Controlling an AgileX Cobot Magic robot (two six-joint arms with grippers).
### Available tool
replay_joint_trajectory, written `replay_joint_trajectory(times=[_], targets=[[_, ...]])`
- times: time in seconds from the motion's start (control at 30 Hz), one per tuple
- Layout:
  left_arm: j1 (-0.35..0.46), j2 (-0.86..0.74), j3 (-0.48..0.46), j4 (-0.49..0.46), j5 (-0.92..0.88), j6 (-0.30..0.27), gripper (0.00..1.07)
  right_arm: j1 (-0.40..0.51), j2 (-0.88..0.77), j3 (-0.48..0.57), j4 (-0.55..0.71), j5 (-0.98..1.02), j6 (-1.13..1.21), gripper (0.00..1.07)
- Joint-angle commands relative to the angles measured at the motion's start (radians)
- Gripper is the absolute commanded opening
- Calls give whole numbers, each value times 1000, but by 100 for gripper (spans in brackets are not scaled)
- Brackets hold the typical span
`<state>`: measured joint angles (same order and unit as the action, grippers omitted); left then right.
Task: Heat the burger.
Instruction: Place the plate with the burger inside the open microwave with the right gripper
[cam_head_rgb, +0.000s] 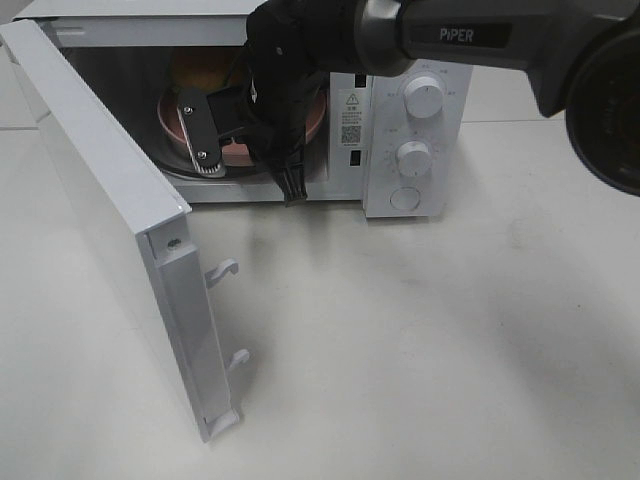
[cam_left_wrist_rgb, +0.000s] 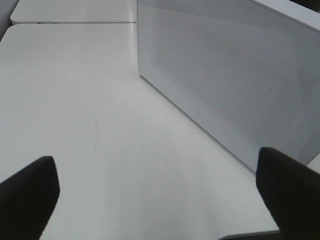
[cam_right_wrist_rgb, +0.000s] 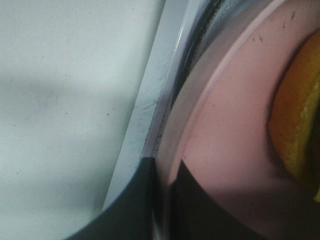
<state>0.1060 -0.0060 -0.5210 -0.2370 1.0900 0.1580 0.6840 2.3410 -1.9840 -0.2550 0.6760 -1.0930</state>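
The small round burger (cam_head_rgb: 198, 70) with its golden-brown bun sits on the shallow round pink plate (cam_head_rgb: 168, 118), inside the boxy white microwave (cam_head_rgb: 425, 60). The right claw (cam_right_wrist_rgb: 166, 172) is pinched shut on the plate's near rim, so loading looks to be the step in hand. Next it should let go and back straight out through the opening. The flat white door (cam_head_rgb: 100, 190) stands wide open. The left claw (cam_left_wrist_rgb: 158, 189) hangs spread and empty beside it, and the white counter (cam_head_rgb: 420, 340) in front leaves room to withdraw.
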Motion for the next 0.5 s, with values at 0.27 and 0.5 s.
replay_joint_trajectory(times=[0.27, 0.5], targets=[[3, -17, 3, 0, -15, 2, 101, -9, 20, -39, -11, -78, -24, 4], [3, -17, 3, 0, -15, 2, 101, -9, 20, -39, 14, -83, 32, 24]])
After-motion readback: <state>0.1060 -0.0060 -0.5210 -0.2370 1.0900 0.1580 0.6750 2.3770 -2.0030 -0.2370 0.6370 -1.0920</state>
